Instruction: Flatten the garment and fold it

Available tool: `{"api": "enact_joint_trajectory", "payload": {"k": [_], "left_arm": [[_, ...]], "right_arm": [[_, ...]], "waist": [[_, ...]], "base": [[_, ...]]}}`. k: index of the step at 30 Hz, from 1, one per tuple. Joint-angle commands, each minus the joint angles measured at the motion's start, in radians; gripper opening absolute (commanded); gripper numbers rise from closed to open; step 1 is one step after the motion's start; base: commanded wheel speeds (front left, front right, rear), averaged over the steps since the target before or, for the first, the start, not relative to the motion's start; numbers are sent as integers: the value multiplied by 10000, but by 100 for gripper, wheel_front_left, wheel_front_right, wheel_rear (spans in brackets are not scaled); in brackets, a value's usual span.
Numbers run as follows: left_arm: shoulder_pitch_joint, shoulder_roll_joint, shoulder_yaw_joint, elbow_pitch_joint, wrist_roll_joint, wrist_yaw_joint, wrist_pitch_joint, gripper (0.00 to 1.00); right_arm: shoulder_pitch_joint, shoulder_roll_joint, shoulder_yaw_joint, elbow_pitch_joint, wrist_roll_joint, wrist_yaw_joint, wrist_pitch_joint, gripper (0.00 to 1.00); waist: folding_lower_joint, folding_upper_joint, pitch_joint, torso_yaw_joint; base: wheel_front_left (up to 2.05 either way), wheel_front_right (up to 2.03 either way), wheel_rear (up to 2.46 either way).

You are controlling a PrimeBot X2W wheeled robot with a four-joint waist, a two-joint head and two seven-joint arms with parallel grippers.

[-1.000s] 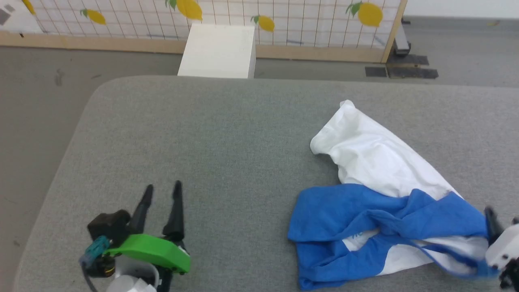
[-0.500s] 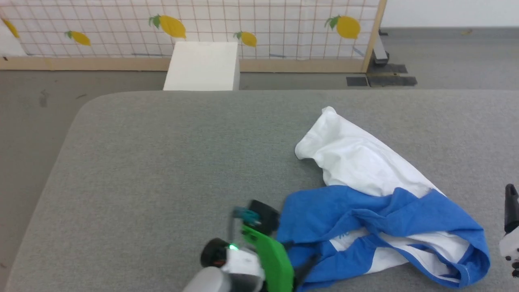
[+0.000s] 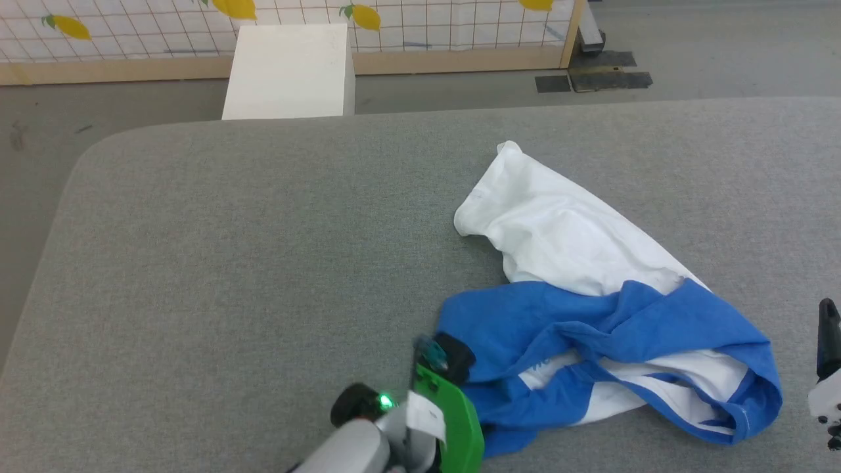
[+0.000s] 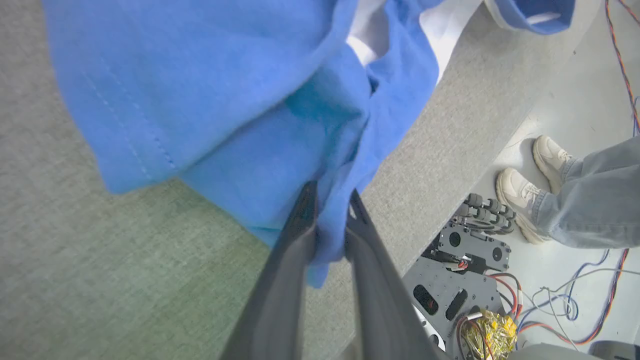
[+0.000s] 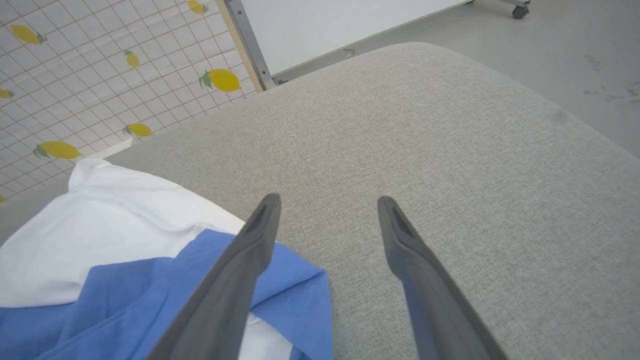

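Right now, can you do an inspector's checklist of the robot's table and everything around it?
Surface: grey padded table, rounded corners, bare fabric top.
Job's things: garment, crumpled, not flattened; white body towards the far side, blue sleeves bunched at the near edge.
Clutter: nothing seen on the table.
Grippers: left gripper shut on a fold of the garment's blue fabric; right gripper open, above bare table beside the blue fabric, holding nothing.
Cables: loose coloured wires on the floor beside the table.
Surroundings: lemon-print screen and white box beyond the far edge; a person's shoes on the floor near the table.
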Motion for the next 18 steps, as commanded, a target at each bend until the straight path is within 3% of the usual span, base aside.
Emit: {"api": "enact_joint_trajectory", "payload": {"k": [1, 4, 11, 18], "left_arm": [[-296, 70, 222, -79, -117, -37, -182, 0], [-684, 238, 867, -384, -160, 225, -639, 0], [-2017, 979, 2991, -918, 413, 1560, -2519, 0], [-580, 1604, 4967, -479, -104, 2982, -3588, 0]], "right_arm": [[-44, 1, -23, 52, -1, -15, -79, 100], [-45, 1, -50, 134, -37, -15, -119, 100], [-52, 1, 230, 386, -49, -15, -144, 100], [-57, 1, 703, 657, -34, -15, -241, 100]], "waist": [[0, -1, 3, 118], [0, -1, -82, 368], [0, -1, -359, 971], [0, -1, -441, 1142]], "base": [[0, 0, 0], [0, 0, 0], [0, 0, 0], [0, 0, 0]]}}
